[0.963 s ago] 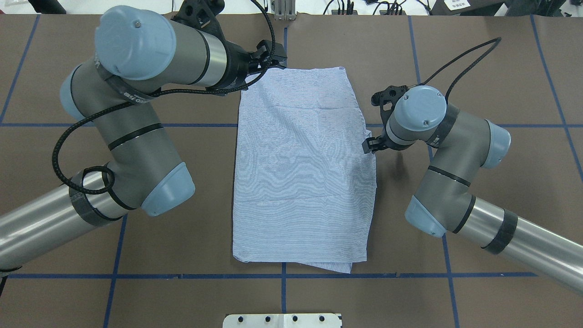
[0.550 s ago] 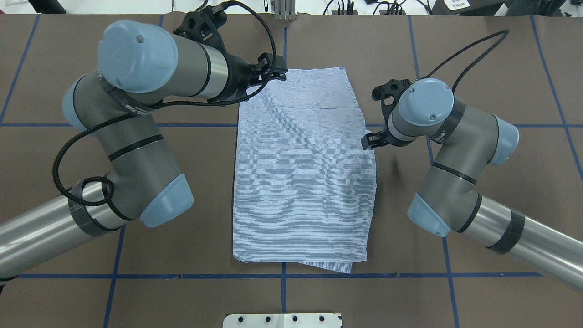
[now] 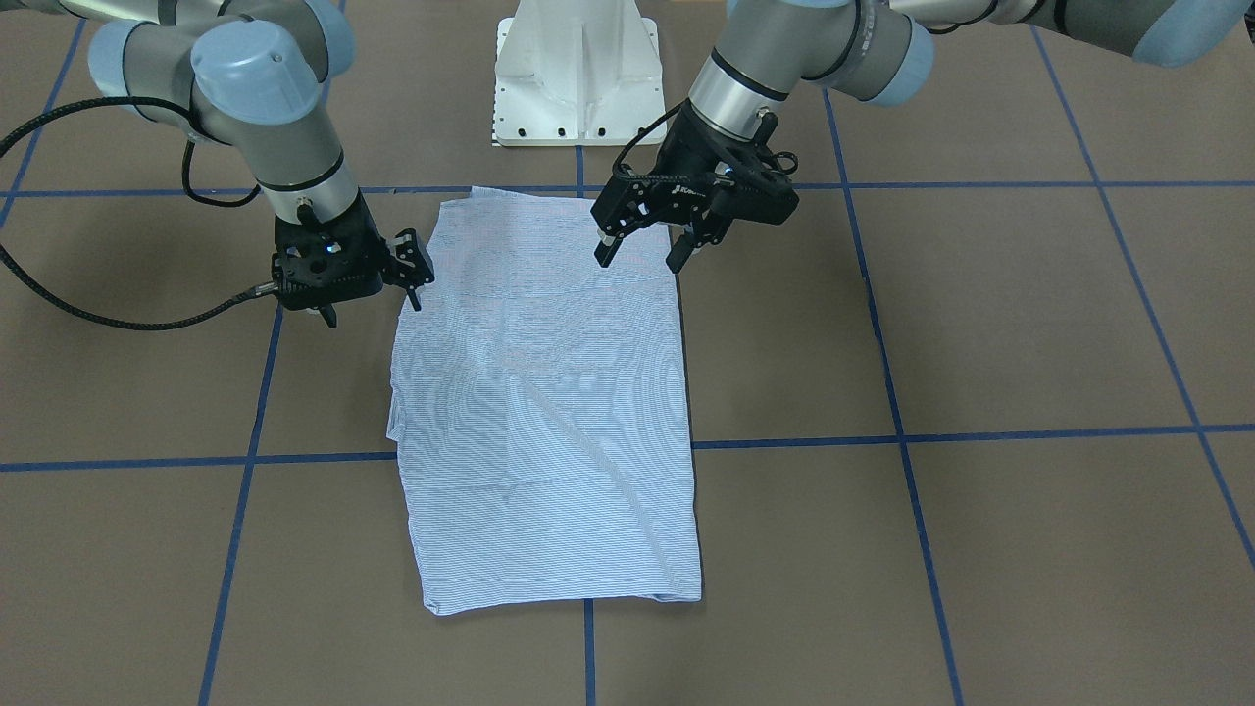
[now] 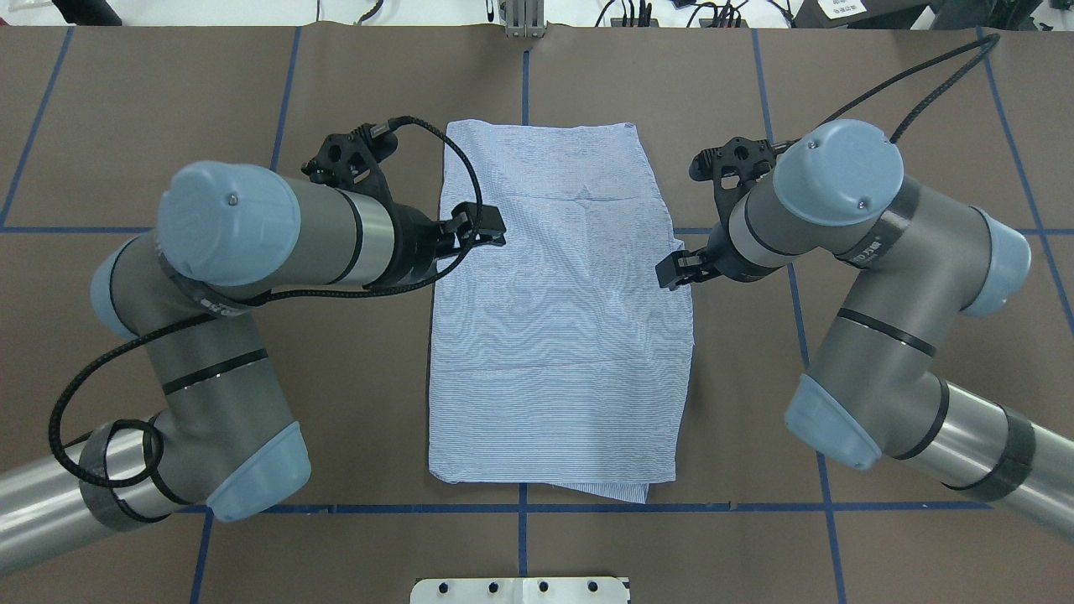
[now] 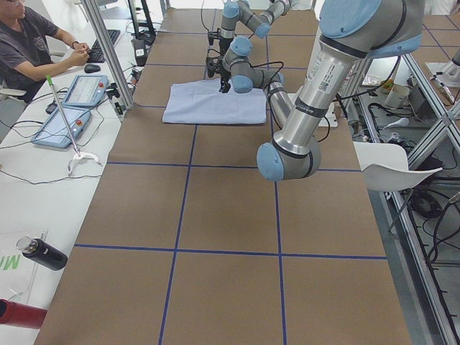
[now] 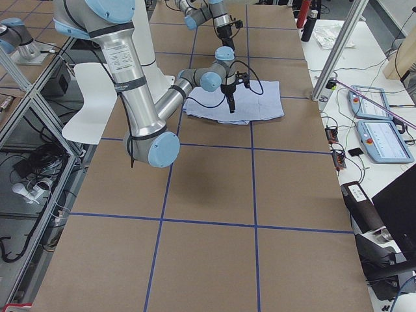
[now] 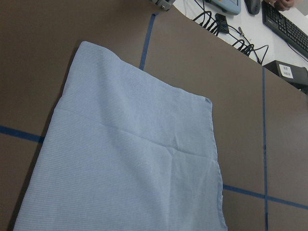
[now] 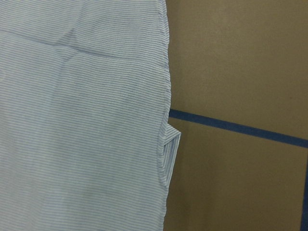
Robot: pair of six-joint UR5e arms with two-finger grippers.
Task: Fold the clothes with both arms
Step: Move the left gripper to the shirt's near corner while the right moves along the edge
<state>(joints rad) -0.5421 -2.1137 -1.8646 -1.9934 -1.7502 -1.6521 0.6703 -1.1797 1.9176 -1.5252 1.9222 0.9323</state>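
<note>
The clothes (image 4: 558,319) are one light blue striped shirt, folded into a long rectangle and lying flat in the middle of the table (image 4: 881,101). My left gripper (image 4: 482,231) hovers over the shirt's left edge, open and holding nothing; in the front view it (image 3: 637,257) hangs above the cloth with its fingers spread. Just off the right edge, my right gripper (image 4: 673,273) is open and empty too, seen in the front view (image 3: 373,302) beside the cloth (image 3: 539,412). The right wrist view shows a small folded flap (image 8: 171,144) poking out of that edge.
Blue tape lines (image 4: 822,507) grid the brown table. The white pedestal base (image 3: 578,78) stands at the robot's side. In the left side view a person (image 5: 29,43) sits at a side desk with control tablets (image 5: 61,126) and a dark bottle (image 5: 39,253).
My left gripper has moved from the shirt's far left corner back toward the robot along the left edge. The right arm's elbow has swung outward while its gripper stayed at the right edge.
</note>
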